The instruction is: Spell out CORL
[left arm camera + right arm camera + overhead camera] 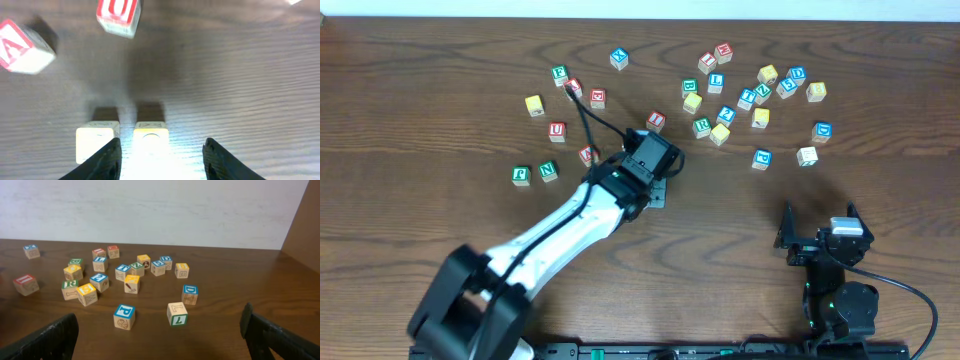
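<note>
Far left of the table [420,210]: a loose group of green-, red- and yellow-faced cubes [548,170] is scattered, none in a row.

Left gripper [162,145]: held low over the wood near table centre, jaws parted. Two yellow-faced cubes are seen side by side at its tips in the wrist view, with a narrow gap between them. The first yellow cube [97,142] sits just beyond the tip of the left finger. The second yellow cube [151,137] sits between the fingers with clear space on its right side, so it is not pinched. Letters on both are washed out by glare and cannot be read. Two red-lettered cubes [117,15] lie further ahead.

Right of centre, in the main cluster: the R cube [702,127] (green) and the L cube [716,83] (blue) are well apart from the yellow pair, with other cubes near them.

Right gripper [819,218]: parked near the front edge, jaws spread wide, nothing between them.
</note>
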`<action>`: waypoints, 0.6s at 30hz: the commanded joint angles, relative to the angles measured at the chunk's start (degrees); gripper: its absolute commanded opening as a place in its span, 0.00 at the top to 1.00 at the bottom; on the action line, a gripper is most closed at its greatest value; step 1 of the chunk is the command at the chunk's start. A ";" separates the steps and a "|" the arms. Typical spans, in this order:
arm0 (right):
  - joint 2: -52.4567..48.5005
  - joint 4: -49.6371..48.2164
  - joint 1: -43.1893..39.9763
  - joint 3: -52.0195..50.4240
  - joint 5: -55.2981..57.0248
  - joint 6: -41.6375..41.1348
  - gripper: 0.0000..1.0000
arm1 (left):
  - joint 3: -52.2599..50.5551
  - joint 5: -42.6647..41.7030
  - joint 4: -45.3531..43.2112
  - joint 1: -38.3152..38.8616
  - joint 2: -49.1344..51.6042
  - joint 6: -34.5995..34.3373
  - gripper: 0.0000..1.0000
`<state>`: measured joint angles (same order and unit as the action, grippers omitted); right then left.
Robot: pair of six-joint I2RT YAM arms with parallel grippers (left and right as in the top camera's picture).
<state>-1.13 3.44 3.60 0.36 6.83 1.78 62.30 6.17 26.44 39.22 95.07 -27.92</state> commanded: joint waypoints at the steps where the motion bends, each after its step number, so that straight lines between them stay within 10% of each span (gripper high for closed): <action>1: -0.26 0.24 -0.17 -0.04 -0.37 0.46 0.01 | -0.13 0.72 0.20 0.00 -5.20 3.45 0.44; 18: -0.26 0.24 -0.17 -0.04 -0.35 0.46 0.01 | 0.76 0.70 7.06 -8.11 -20.48 11.98 0.30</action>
<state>-1.13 3.44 3.60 0.36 6.83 1.78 62.30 6.15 31.92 34.85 78.19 -18.52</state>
